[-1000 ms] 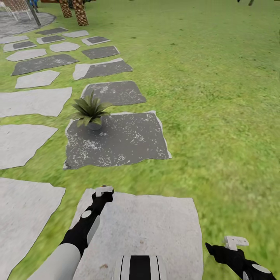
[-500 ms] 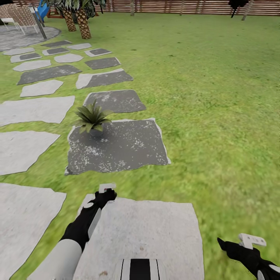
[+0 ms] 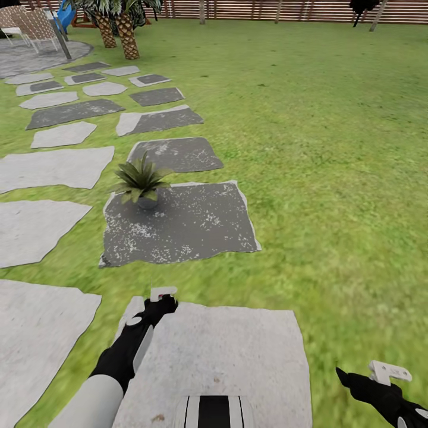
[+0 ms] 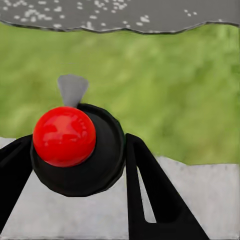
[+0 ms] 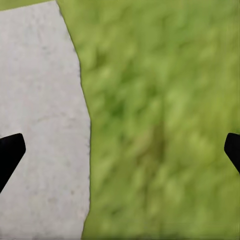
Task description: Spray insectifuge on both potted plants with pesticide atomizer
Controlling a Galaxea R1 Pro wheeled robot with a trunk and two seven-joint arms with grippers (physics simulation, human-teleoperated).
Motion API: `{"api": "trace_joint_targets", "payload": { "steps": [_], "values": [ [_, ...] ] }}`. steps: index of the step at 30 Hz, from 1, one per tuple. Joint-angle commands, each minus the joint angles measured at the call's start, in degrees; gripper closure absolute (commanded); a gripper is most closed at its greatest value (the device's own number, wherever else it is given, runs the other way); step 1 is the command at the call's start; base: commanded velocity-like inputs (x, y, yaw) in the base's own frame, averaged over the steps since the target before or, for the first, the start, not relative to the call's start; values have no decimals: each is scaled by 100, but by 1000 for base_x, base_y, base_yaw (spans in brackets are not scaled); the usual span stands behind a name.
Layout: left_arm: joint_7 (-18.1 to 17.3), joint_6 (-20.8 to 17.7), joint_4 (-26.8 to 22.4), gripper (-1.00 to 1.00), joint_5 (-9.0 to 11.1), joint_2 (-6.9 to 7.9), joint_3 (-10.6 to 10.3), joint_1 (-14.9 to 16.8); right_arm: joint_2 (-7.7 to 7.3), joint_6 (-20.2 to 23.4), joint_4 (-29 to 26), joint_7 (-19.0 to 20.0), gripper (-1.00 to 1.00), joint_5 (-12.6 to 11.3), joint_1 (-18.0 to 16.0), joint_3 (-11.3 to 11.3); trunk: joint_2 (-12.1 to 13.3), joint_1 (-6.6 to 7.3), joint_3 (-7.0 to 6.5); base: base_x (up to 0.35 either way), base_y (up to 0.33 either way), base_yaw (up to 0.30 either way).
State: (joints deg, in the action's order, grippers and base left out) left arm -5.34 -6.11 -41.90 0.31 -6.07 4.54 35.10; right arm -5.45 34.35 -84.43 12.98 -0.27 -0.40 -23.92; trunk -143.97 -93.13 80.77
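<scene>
We hold the pesticide atomizer (image 4: 75, 145) in our left end effector (image 3: 159, 300), the two black fingers (image 4: 155, 200) closed against its dark body on either side, its red top facing the left wrist camera and a small grey nozzle poking out beyond it. In the head view the bottle itself is too small to pick out at the end of the left arm. The potted plant (image 3: 140, 180) stands on the far-left corner of a dark stone slab (image 3: 190, 223), straight ahead of the left end effector and a little beyond it, with a strip of lawn (image 3: 333, 178) between. The left arm is clearly the nearer one. Our right end effector (image 5: 120, 150) hangs low at the right, fingers spread wide and empty over the edge of a pale slab (image 3: 238, 351). We judge the next move is to carry the nozzle forward toward the leaves.
</scene>
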Motion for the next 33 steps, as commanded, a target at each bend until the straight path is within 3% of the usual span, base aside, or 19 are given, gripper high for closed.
{"api": "trace_joint_targets", "payload": {
  "steps": [1, 33],
  "values": [
    [-51, -40, -11, 100, 4, -9, 38, -32, 0, 29, -5, 30, -100, -1, 0, -8, -2, 1, 4, 0, 0, 0],
    [-46, -48, -116, 100, -14, -17, -30, -108, -93, 71, -212, 39, -100, -13, -1, -16, -2, 1, 4, 0, 0, 0]
  ]
}}
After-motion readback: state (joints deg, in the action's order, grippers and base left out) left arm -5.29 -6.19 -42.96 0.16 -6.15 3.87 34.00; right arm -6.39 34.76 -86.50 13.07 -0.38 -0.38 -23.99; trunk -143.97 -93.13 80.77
